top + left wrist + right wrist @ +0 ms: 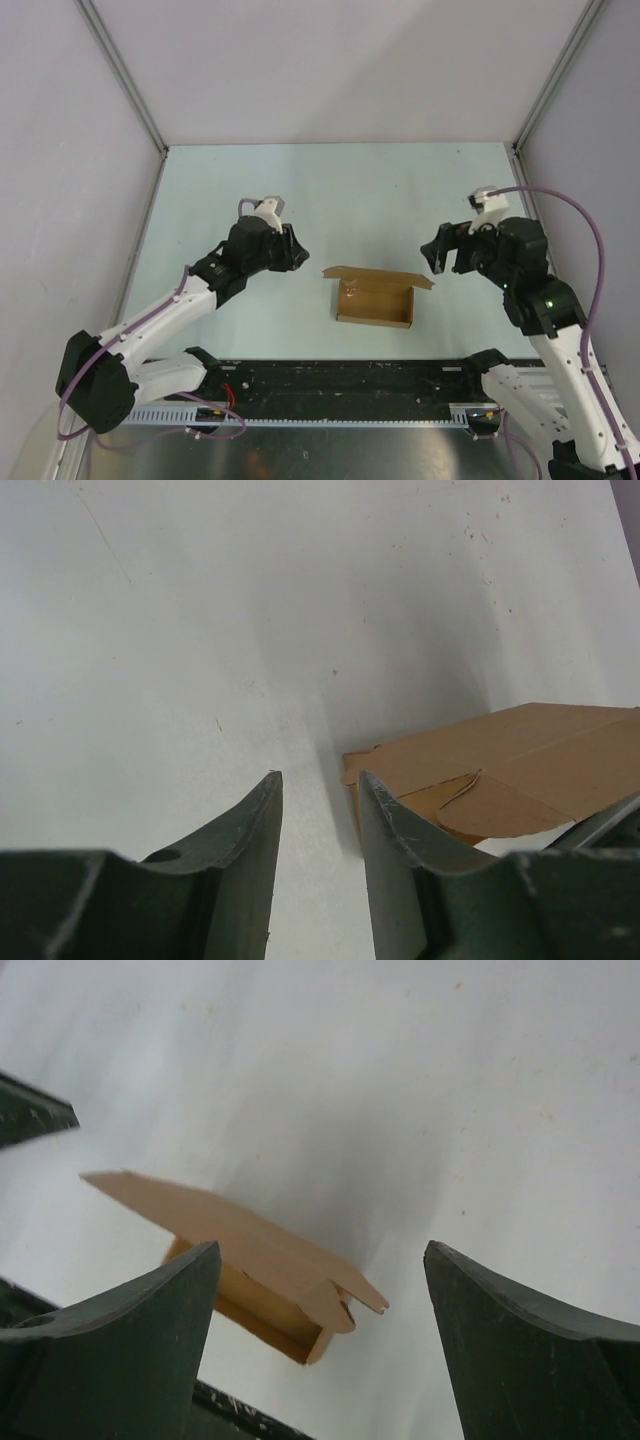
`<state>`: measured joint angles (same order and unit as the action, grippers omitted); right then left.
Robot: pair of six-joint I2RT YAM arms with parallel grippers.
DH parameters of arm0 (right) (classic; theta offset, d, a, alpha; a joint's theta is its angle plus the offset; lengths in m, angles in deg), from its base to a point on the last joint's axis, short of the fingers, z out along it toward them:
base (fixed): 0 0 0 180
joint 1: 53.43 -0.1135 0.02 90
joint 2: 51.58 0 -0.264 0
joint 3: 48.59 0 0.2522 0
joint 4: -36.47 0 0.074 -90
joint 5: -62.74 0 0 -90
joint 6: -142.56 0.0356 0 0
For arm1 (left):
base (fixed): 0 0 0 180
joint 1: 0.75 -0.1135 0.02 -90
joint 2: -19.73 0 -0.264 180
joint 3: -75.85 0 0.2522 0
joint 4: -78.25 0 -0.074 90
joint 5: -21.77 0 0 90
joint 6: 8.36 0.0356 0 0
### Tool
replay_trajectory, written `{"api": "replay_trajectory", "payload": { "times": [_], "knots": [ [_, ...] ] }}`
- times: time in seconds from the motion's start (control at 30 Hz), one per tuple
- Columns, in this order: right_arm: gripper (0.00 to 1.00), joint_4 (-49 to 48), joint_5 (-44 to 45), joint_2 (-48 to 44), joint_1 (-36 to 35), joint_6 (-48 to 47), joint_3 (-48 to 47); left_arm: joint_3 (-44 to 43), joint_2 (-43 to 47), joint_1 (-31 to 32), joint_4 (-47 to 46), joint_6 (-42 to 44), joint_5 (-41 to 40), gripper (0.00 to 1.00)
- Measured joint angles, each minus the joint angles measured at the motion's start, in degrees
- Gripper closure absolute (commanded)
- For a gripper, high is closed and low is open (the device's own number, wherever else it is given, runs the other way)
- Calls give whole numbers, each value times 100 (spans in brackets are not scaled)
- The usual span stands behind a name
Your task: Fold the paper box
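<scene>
Left gripper (296, 252) stands partly open and right gripper (441, 256) wide, both empty, flanking the paper box (375, 302) on the table (330, 190); pushing its raised lid (380, 276) from 1 side could skid the light box.

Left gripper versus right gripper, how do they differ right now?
The left gripper has its jaws narrowly apart; the right gripper has them wide. The left gripper sits left of the paper box, the right gripper to its right. Both are dark, empty and clear of the box.

paper box (375, 303) on table (330, 190), top open
</scene>
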<state>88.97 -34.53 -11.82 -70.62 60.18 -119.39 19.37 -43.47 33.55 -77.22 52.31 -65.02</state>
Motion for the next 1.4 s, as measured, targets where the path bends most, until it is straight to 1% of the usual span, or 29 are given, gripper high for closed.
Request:
{"api": "replay_trajectory", "payload": {
  "times": [0.07, 0.2, 0.33, 0.47, 0.7, 0.87, 1.17, 1.27, 1.33, 1.4],
  "knots": [
    [9, 170, -144, 188, -90, -232, 2, 37, 33, 0, 0, 2, 2, 58],
    [9, 387, -127, 452, -173, -538, 57, 72, 61, 0, 4, 2, 4, 58],
    [9, 463, -354, 466, -229, -1067, 81, 72, 63, 0, 2, 13, 4, 57],
    [9, 522, -485, 468, -496, -1497, 81, 74, 63, 0, 2, 46, 4, 57],
    [10, 682, -704, 562, -868, -1853, 81, 81, 90, 0, 2, 87, 4, 57],
    [13, 667, -566, 868, -1139, -1919, 81, 133, 188, 0, -13, 87, 4, 57],
    [17, 879, -501, 1679, -1174, -1917, -76, 238, 299, 0, -15, 87, 4, 57],
    [21, 973, -455, 1836, -1200, -1993, -83, 243, 299, 0, -15, 87, 7, 57],
    [27, 992, -435, 1867, -1209, -2092, -85, 243, 299, 0, -17, 87, 7, 57],
    [29, 979, -428, 1899, -1233, -2212, -85, 243, 299, 0, -17, 87, 7, 57]
  ]
}}
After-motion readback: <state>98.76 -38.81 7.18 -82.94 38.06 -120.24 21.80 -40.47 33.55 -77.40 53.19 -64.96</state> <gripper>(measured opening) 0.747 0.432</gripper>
